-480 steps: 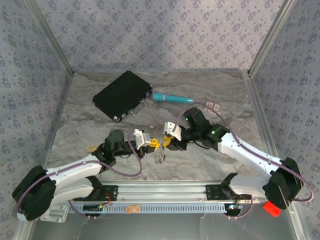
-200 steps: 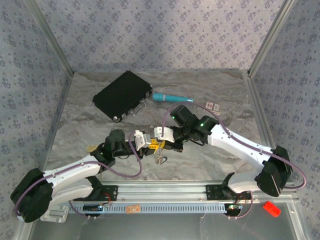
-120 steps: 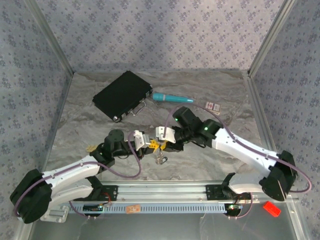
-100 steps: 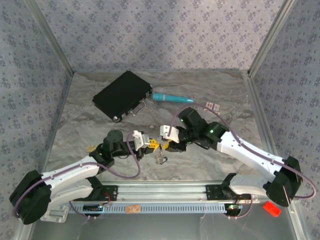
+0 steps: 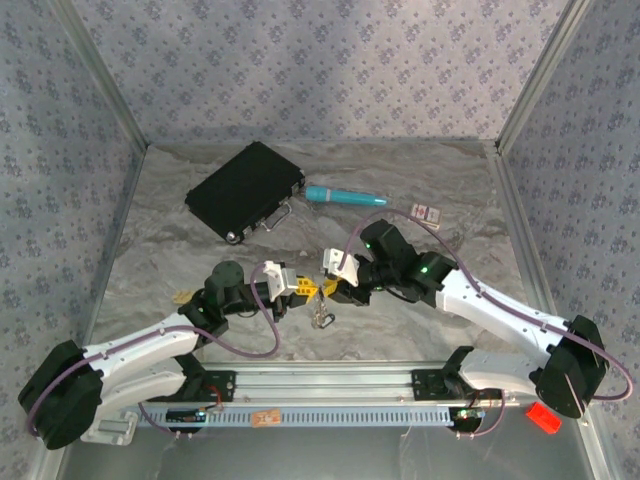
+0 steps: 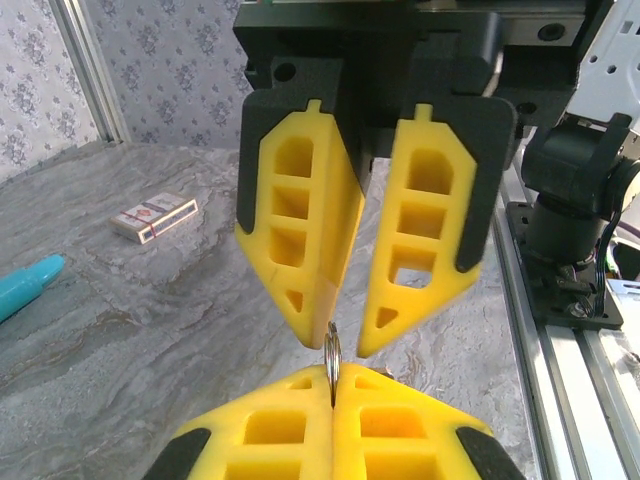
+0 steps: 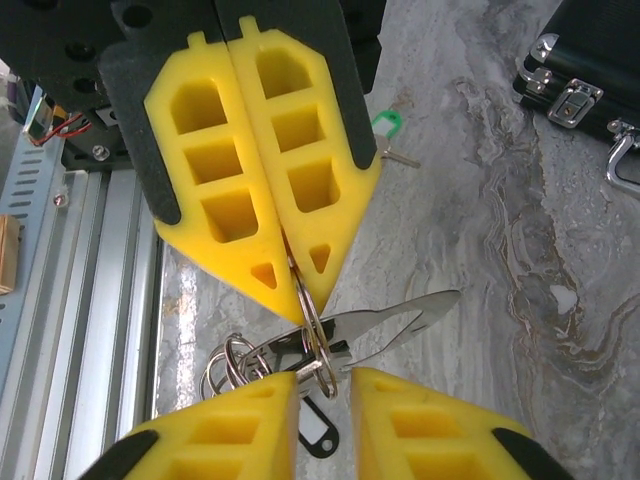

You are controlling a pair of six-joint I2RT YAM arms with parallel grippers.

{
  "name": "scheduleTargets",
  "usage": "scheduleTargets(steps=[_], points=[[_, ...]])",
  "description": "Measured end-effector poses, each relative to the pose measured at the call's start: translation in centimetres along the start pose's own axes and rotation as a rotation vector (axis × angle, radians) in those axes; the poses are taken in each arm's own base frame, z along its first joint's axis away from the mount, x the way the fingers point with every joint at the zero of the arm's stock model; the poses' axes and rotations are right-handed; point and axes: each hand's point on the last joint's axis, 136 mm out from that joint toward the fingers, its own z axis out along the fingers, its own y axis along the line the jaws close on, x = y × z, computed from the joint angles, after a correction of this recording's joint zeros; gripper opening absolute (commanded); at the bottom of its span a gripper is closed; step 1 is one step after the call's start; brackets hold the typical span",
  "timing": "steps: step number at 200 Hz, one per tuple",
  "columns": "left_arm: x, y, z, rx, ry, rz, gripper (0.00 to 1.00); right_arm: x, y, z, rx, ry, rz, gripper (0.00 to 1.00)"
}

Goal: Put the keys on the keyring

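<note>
Bright even overhead light, soft faint shadows, sharp focus, sheen on keyring [image 6: 332, 354]

This looks like a robot test booth in a lab, not a home. Grey flowery walls [image 5: 320, 60] stand far out past the left gripper [image 5: 306, 289] and off to both its sides — with bare metal posts [image 5: 100, 75] at the corners. The table [image 5: 160, 230] under the gripper has a marble-look sheet on it. Back behind the gripper runs a silver rail [image 5: 330, 385], and purple cables [image 5: 275, 335] loop along the arms [image 5: 140, 350].
</note>
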Motion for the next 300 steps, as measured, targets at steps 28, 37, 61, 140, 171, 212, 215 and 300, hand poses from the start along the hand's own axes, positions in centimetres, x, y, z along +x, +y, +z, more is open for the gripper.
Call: scheduleTargets(steps=[28,37,61,140,171,212,215,300], points=[[0.0,0.0,0.0,0.000,-0.001,0.001,0.00,-0.1,0.0,0.0,0.000,-0.003,0.008,0.02],[0.0,0.0,0.0,0.000,-0.002,0.001,0.00,-0.1,0.0,0.0,-0.002,-0.005,0.009,0.00],[-0.1,0.0,0.0,0.000,-0.002,0.001,0.00,0.2,-0.1,0.2,-0.005,0.004,0.015,0.00],[0.0,0.0,0.1,0.000,-0.001,0.001,0.00,0.8,-0.2,0.9,-0.025,0.014,0.037,0.25],[-0.2,0.1,0.2,-0.001,-0.011,0.007,0.00,0.0,-0.1,0.2,-0.015,-0.028,0.018,0.25],[-0.1,0.1,0.2,-0.001,-0.009,0.006,0.00,-0.8,-0.2,0.2,-0.018,-0.065,0.008,0.18],[-0.1,0.2,0.2,-0.001,-0.010,0.006,0.00,-0.9,-0.2,0.2,-0.018,-0.067,0.007,0.17],[0.5,0.6,0.2,-0.028,0.017,-0.004,0.23,0.0,-0.1,0.7,-0.032,-0.023,0.012,0.00]])
